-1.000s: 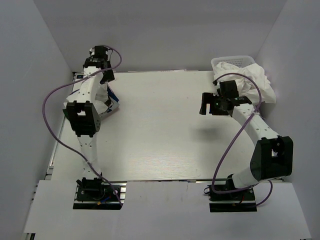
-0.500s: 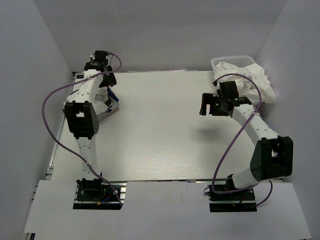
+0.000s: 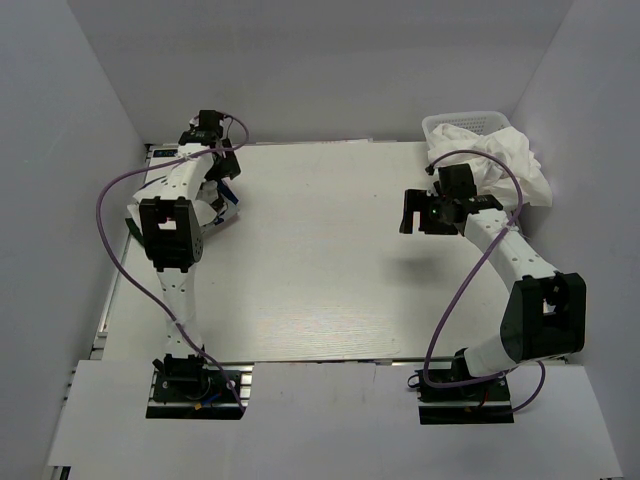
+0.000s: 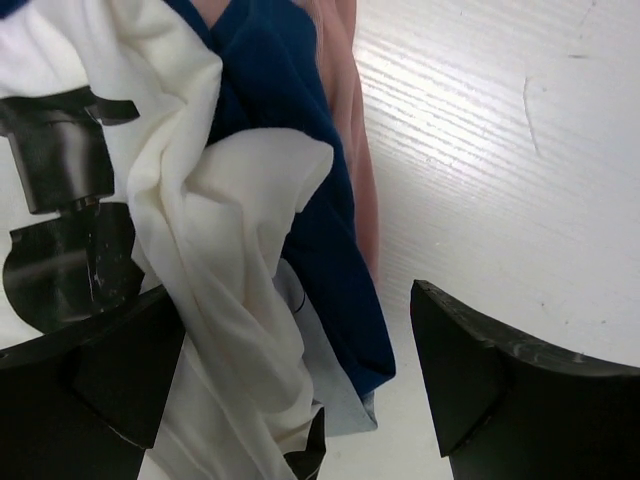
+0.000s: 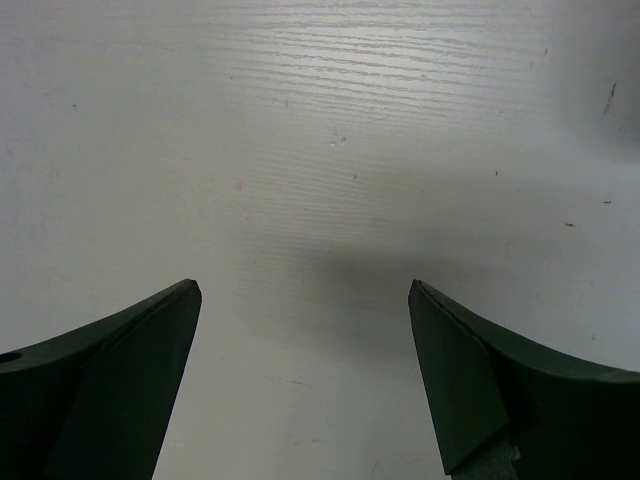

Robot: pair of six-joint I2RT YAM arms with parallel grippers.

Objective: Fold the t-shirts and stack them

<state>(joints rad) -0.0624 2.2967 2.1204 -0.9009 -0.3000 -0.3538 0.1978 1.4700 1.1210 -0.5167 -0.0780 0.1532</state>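
Note:
A pile of t-shirts (image 3: 213, 203) lies at the table's far left. In the left wrist view it shows as a crumpled white t-shirt (image 4: 240, 290) over a dark blue one (image 4: 330, 260), with a pinkish edge behind. My left gripper (image 3: 222, 168) hangs over this pile and is open; in its wrist view (image 4: 300, 375) the white and blue cloth lies between the spread jaws. More white t-shirts (image 3: 505, 160) spill out of the basket at the back right. My right gripper (image 3: 414, 213) is open and empty above bare table, as its wrist view (image 5: 305, 370) shows.
A white mesh basket (image 3: 462, 122) stands at the back right corner. Grey walls close in the table on the left, back and right. The white table top (image 3: 320, 260) lies between the two arms. Purple cables loop off both arms.
My left wrist has shifted a little to the right and toward the pile. The right arm has not moved.

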